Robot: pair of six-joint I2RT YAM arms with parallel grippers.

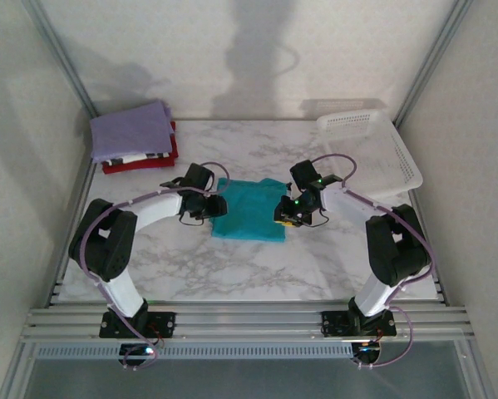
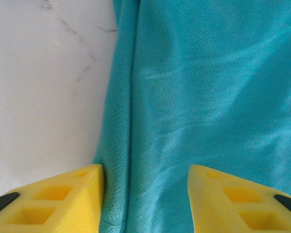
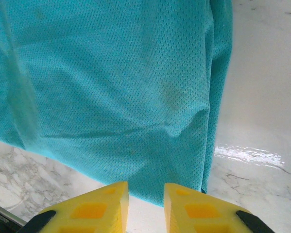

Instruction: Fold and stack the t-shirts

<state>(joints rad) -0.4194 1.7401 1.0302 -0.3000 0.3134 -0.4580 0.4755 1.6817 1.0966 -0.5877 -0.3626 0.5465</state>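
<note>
A: Where does the teal t-shirt (image 1: 247, 218) lie?
B: Folded flat on the middle of the marble table (image 1: 232, 270), between the two arms.
A: And the left gripper (image 2: 145, 170)?
B: Above the shirt's left edge, its yellow fingers wide apart, grasping nothing.
A: The right gripper (image 3: 146, 187)?
B: At the shirt's right side, just off the hem. Its fingers stand a little apart, no cloth between them.
A: Other shirts?
B: A lavender shirt (image 1: 130, 129) tops a stack over a red shirt (image 1: 149, 165), far left corner.
</note>
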